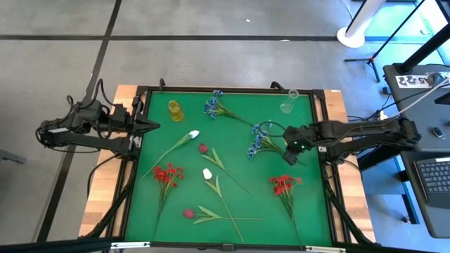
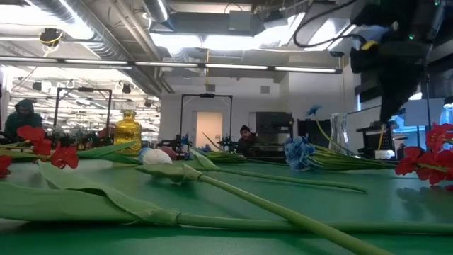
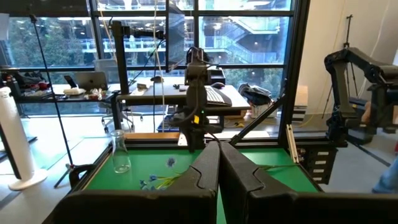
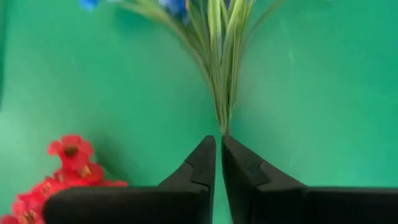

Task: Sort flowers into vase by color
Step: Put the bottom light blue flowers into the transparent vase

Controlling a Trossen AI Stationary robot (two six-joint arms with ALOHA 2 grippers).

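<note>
Green felt covers the tabletop, where 8 artificial stems lie scattered. I count 2 blue clusters: one at the far edge and one beside the right tool. There are 2 red clusters, one near the left side and one near the right, plus 2 white tulip buds and 2 dark red-pink buds. A yellow vase and a clear glass vase stand along the far edge.

The right tool hangs over the stem end of the nearer blue cluster. In its wrist view its fingers are nearly together, only a thin slit between them, and the bundled green stem tips sit just ahead of the fingertips; whether they pinch the stem I cannot tell. The left tool waits at the left edge with its fingers closed on nothing.

Risk, as I judge it: the stems are thin and splayed, so a grip at the very tip may catch only a few strands or slip off on lifting. The clear vase has a narrow mouth and looks light, so a skewed approach could knock it over.
</note>
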